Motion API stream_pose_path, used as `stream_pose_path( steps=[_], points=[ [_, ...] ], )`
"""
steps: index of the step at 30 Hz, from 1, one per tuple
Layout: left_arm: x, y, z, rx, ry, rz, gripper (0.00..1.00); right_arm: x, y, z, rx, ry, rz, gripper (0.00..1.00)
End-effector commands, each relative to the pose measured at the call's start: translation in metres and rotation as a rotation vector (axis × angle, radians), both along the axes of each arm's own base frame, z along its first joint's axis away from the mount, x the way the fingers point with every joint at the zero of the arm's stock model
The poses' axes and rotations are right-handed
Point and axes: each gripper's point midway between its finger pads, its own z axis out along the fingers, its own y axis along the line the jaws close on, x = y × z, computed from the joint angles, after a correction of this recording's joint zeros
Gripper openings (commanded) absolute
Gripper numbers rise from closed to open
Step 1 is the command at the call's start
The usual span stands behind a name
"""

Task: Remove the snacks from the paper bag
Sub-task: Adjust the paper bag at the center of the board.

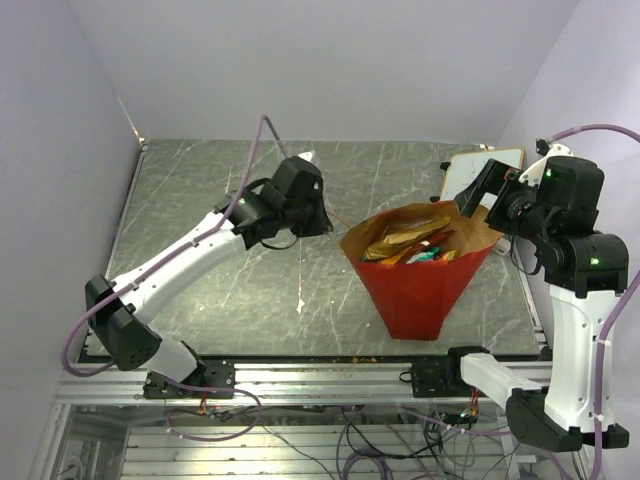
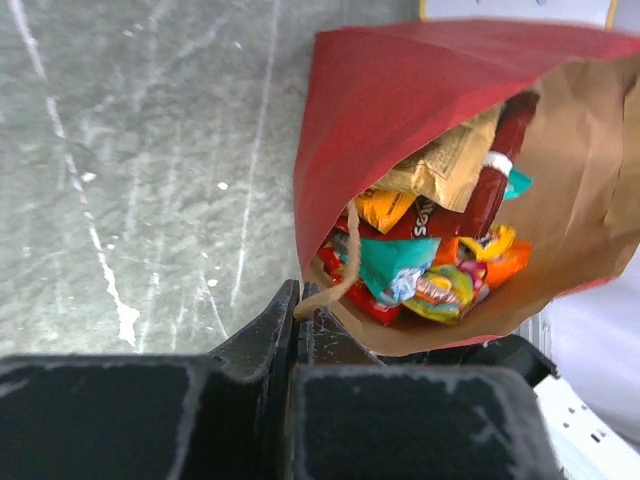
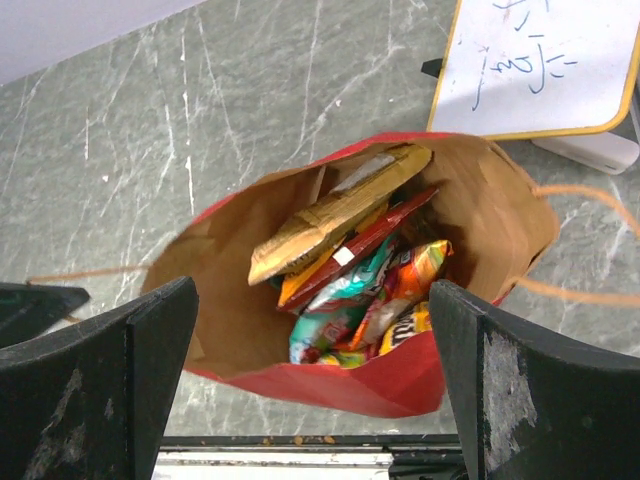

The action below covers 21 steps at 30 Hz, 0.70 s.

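Our left gripper (image 2: 298, 318) is pinched shut on the thin handle (image 2: 354, 250) of the paper bag (image 1: 415, 285), our right gripper (image 3: 312, 290) hangs wide open over the snacks (image 3: 350, 260) heaped inside it, and we judge these light, crinkly, slippery packets best nipped by a protruding edge

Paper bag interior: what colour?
The paper bag is plain brown kraft inside and red outside. The right wrist view shows it best.

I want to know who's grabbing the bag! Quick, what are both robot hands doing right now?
Left gripper: closed on the paper bag's tan handle.
Right gripper: open, holding nothing.
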Motion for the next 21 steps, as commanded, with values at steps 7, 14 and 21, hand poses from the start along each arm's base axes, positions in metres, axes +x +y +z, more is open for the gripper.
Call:
stream_pose_path(
  steps=[7, 14, 21],
  points=[
    [0.028, 0.114, 0.036, 0.041, -0.051, 0.221, 0.07, 0.015, 0.018, 0.000, 0.033, -0.006, 0.103, 1.00],
    [0.023, 0.193, 0.038, 0.197, -0.025, 0.377, 0.07, 0.033, 0.035, -0.016, 0.128, 0.035, 0.138, 1.00],
    [0.013, 0.266, 0.041, 0.329, 0.027, 0.560, 0.07, 0.054, 0.074, -0.049, 0.337, 0.167, 0.240, 1.00]
  ],
)
